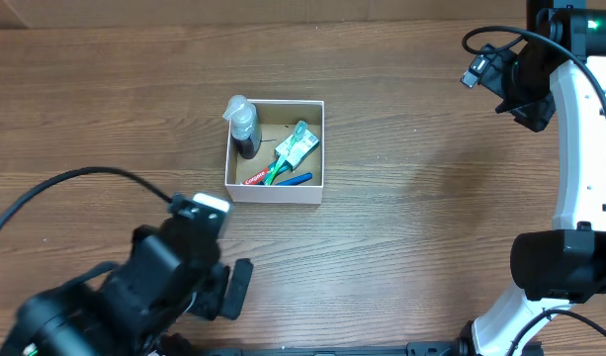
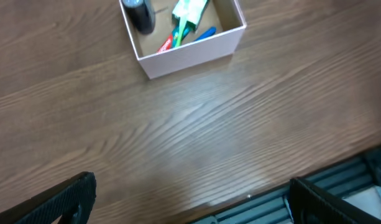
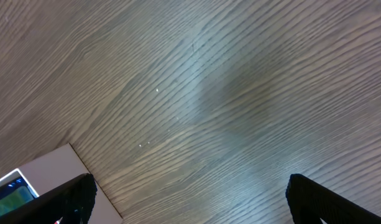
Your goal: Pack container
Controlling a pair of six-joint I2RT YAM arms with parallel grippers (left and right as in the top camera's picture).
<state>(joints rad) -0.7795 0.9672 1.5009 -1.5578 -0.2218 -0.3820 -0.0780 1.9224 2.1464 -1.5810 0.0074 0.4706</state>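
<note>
The container (image 1: 273, 192) is a square white box with a brown floor, standing at the table's middle. In it are a dark spray bottle (image 1: 243, 127), a green-and-white packet (image 1: 299, 146), a red tube (image 1: 255, 179) and a blue pen (image 1: 297, 180). It also shows at the top of the left wrist view (image 2: 190, 53). My left gripper (image 1: 231, 290) is near the front edge, well short of the box, open and empty (image 2: 193, 205). My right gripper (image 1: 528, 99) is at the far right back, open and empty above bare wood (image 3: 190, 202).
The table's front edge and a dark ribbed surface below it (image 2: 339, 180) show in the left wrist view. A corner of the white box shows at the lower left of the right wrist view. The right arm's white links (image 1: 584, 148) stand along the right side.
</note>
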